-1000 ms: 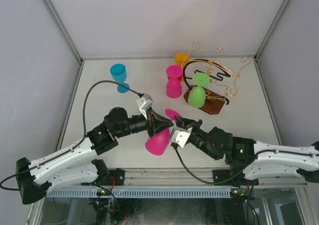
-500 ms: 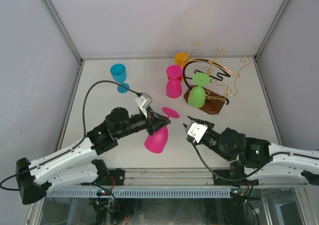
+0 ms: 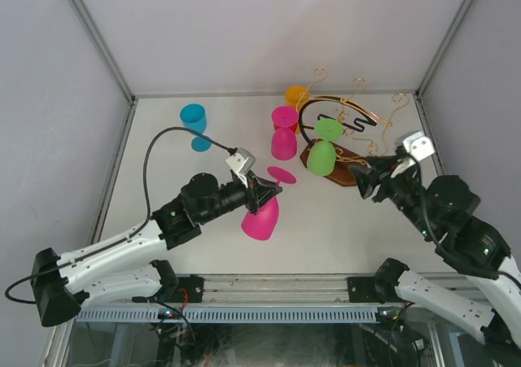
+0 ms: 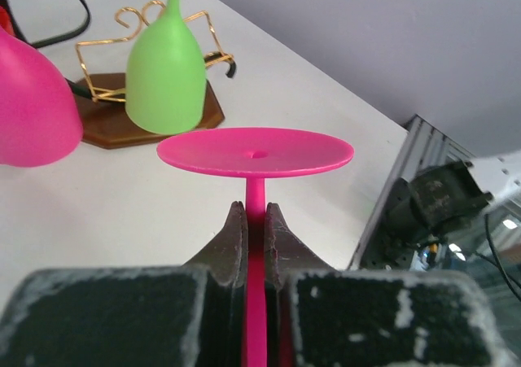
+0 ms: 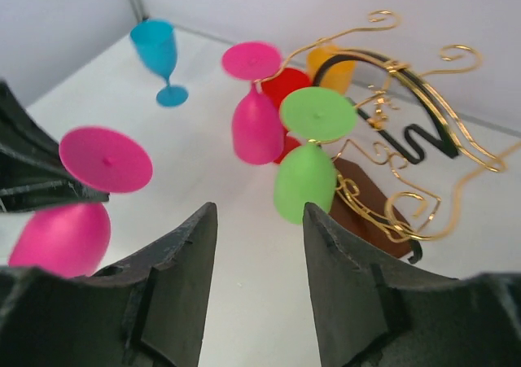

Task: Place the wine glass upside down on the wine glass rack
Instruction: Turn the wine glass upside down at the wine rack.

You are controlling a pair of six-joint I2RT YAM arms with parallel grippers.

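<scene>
A magenta wine glass (image 3: 261, 218) hangs upside down above the table, foot (image 4: 256, 150) uppermost. My left gripper (image 4: 255, 208) is shut on its stem just under the foot, and also shows from above (image 3: 264, 192). The wine glass rack (image 3: 350, 131), gold wire on a brown base (image 5: 366, 196), stands at the back right. From its arms hang a green glass (image 3: 322, 155) and another pink glass (image 3: 283, 139), both upside down. My right gripper (image 3: 364, 178) is raised beside the rack's near right; its jaws (image 5: 259, 212) stand open with nothing between them.
A blue glass (image 3: 194, 121) stands upright at the back left. An orange glass (image 3: 296, 95) sits behind the rack, with a red one (image 5: 285, 86) near it. Grey walls enclose the table on three sides. The left arm's cable (image 3: 163, 143) arcs above the table.
My right gripper has let go of the magenta glass, opened, and swung right and up to beside the rack. My left gripper has carried the glass slightly farther back and right.
</scene>
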